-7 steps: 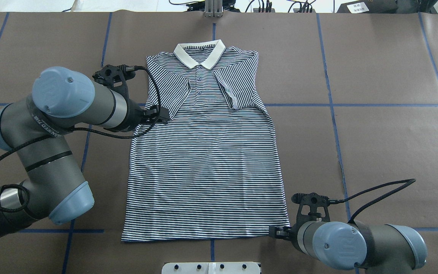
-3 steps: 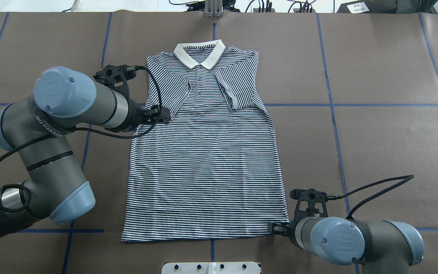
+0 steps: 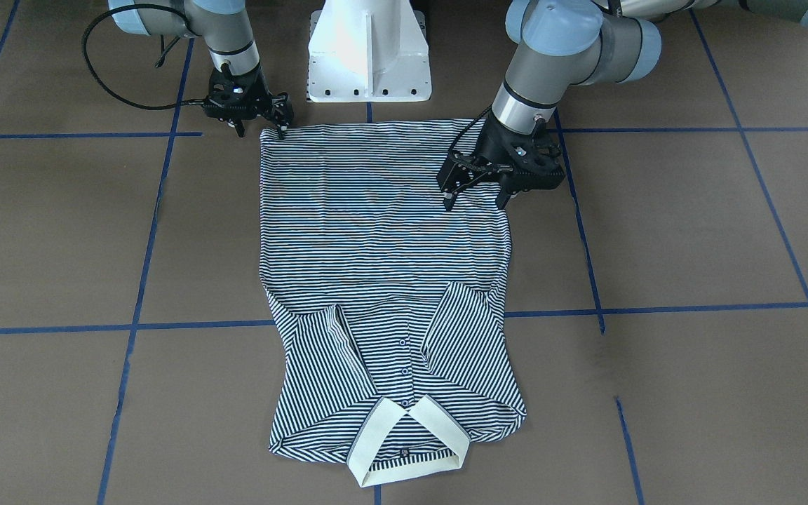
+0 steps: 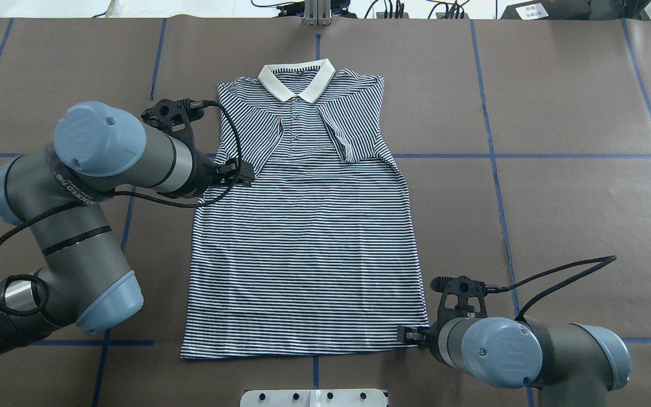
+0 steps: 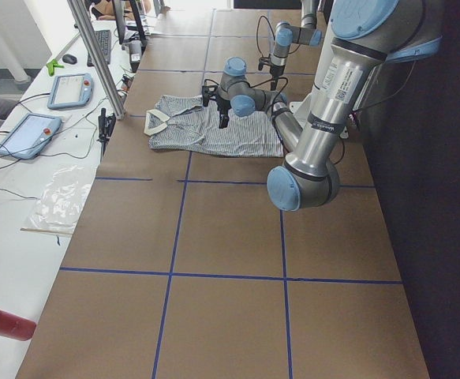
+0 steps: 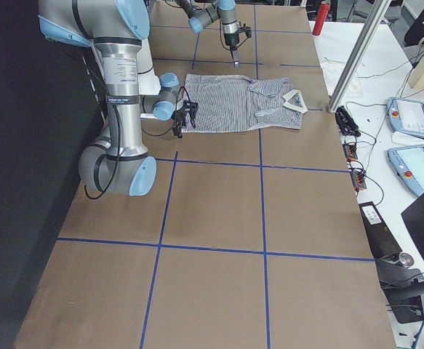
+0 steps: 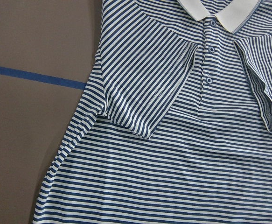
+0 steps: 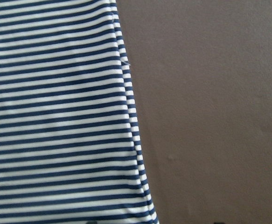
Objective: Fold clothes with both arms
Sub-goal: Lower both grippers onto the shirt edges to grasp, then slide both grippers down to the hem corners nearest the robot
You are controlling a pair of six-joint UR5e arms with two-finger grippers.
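The left arm (image 4: 94,169) is bent over the desk (image 4: 557,215), and the left gripper (image 3: 475,203) is held spread above the side edge of the polo shirt (image 4: 303,243), grasping nothing. The shirt is laid flat, collar (image 4: 273,83) farthest from the robot (the inward-folded sleeves are shown close only by the left wrist view). The right gripper (image 3: 261,130) is parted too, with one finger at the hem corner. A white base (image 3: 369,56) is seen behind.

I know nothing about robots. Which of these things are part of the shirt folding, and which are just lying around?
Part of the job:
shirt
left gripper, open
right gripper, open

Just lying about, on the side bench:
tablets
plastic sheet
red cylinder
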